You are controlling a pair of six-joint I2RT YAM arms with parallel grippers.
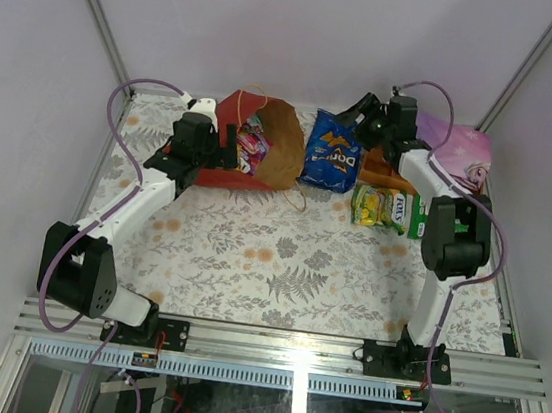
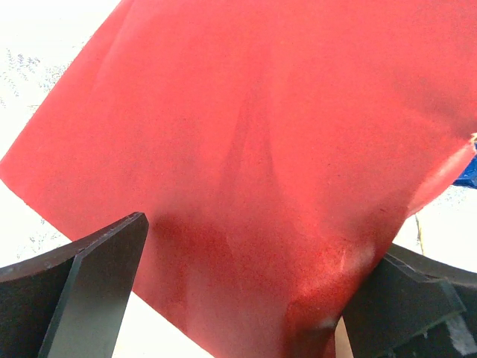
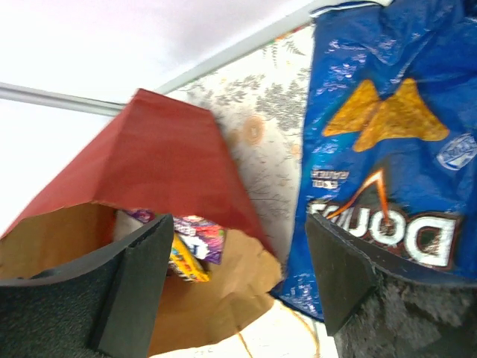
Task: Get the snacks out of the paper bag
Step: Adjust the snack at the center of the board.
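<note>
Two robot arms rise from the near table edge at 6 o'clock and reach away over a floral tablecloth (image 1: 279, 267). At 11 o'clock the left gripper (image 1: 224, 152) stands fully open, its fingers (image 2: 97, 291) straddling the red outer wall of the paper bag (image 1: 274, 141). That bag lies on its side with its brown mouth facing 3 o'clock. At 2 o'clock a green candy pack (image 1: 382, 207) lies flat on the cloth. At 12 o'clock the blue Doritos bag (image 1: 331, 153) rests just beside the bag's mouth. Both are already out. Farthest, at 1 o'clock, the right gripper (image 1: 368, 117) hovers with jaws apart and nothing between them.

Fetching what is inside looks like the step in hand. The right gripper should enter low through the mouth, pinch the purple packet (image 3: 201, 235) by its nearest edge and draw it straight out. Meanwhile the left should close on the paper so the bag cannot slide.

Overhead, the layout is plain. The right wrist view shows the purple packet and a yellow packet (image 3: 186, 261) sitting at the lip. From the left wrist, little but red paper shows; its right finger possibly touches the bag, but that is unclear.
</note>
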